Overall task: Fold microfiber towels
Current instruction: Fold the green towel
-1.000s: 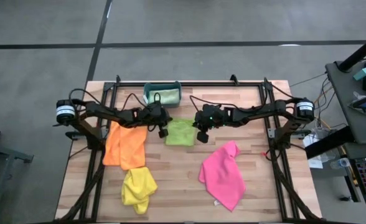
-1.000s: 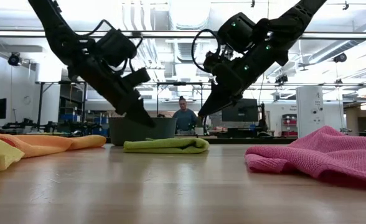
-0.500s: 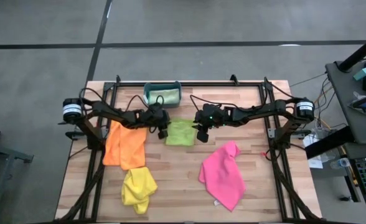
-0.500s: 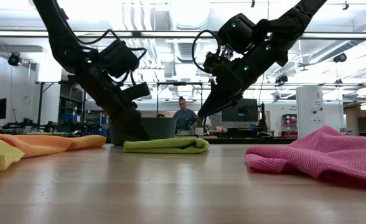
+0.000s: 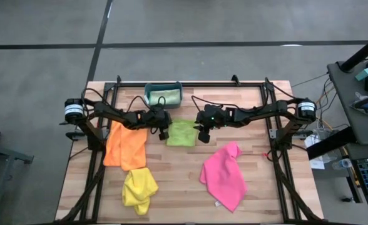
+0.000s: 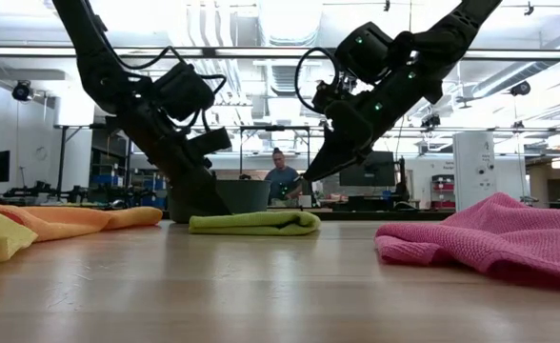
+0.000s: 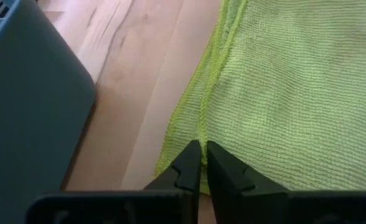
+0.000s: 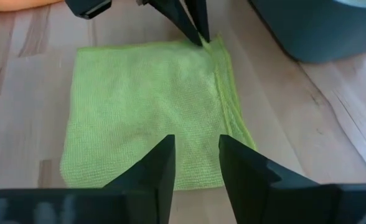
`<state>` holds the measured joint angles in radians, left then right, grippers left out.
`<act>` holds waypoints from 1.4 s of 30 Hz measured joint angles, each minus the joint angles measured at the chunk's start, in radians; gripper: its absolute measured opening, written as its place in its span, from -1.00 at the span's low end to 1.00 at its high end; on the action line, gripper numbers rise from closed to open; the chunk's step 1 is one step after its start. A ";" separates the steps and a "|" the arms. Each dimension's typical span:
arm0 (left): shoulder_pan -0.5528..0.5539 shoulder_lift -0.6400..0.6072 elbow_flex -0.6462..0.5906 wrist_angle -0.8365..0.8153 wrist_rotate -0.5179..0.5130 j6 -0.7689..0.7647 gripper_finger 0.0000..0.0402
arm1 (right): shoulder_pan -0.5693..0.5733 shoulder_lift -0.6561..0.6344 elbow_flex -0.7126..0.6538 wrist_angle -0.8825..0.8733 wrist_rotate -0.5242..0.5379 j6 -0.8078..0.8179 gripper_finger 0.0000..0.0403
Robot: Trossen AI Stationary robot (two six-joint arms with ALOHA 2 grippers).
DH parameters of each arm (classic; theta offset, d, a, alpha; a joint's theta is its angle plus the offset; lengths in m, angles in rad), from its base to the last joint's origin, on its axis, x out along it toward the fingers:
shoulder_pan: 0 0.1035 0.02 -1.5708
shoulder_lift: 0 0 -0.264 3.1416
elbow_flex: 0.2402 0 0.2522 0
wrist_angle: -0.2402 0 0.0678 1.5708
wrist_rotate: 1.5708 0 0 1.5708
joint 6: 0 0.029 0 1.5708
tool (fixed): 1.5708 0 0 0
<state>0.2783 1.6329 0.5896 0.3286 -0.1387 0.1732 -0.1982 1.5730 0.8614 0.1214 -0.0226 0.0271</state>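
two sets of fingers work the same cloth: the folded lime green microfiber towel (image 5: 182, 132) lies flat at the middle of the wooden desk (image 5: 178, 181), just near of the teal rectangular plastic bin (image 5: 163, 94). the left fingers (image 7: 199, 163) are closed, tips together at the towel's left edge by a corner; the left wrist view suggests they pinch the hem, but i cannot tell whether any cloth is truly caught between them. the right fingers (image 8: 195, 163) stand open above the towel's right edge, holding nothing. to do this step well, i would judge that the left arm should take all the layers of that edge and not only the top one, the right fingers should close on the matching corner on their side, and both should lift and travel evenly so the soft cloth folds square without dragging. the orange microfiber towel (image 5: 126, 145) lies left of the lime one, the crumpled yellow microfiber towel (image 5: 139, 189) at the near left, the pink microfiber towel (image 5: 224, 176) at the near right, all unfolded. a pale mint green cloth (image 5: 165, 97) shows inside the bin, too small to say how it is folded. in the low view the arms hide the left fingertips, and the near edges of the yellow and pink towels are cut off.
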 joint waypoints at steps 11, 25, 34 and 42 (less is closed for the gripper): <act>-0.022 -0.104 0.001 -0.003 0.003 0.000 -1.00 | -0.018 0.000 -0.007 0.025 0.000 0.031 -0.38; -0.022 -0.246 -0.007 -0.038 -0.007 0.016 -1.00 | -0.057 0.117 -0.010 0.222 -0.006 -0.116 -0.19; -0.022 -0.206 -0.006 -0.059 -0.058 0.017 -1.00 | -0.115 0.213 0.006 0.236 -0.020 -0.089 -0.29; -0.021 -0.206 -0.006 -0.051 -0.188 0.017 -1.00 | -0.127 0.221 0.012 0.236 -0.138 -0.090 -0.56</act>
<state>0.2573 1.4265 0.5834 0.2771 -0.3270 0.1897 -0.3247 1.7943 0.8734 0.3573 -0.1609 -0.0628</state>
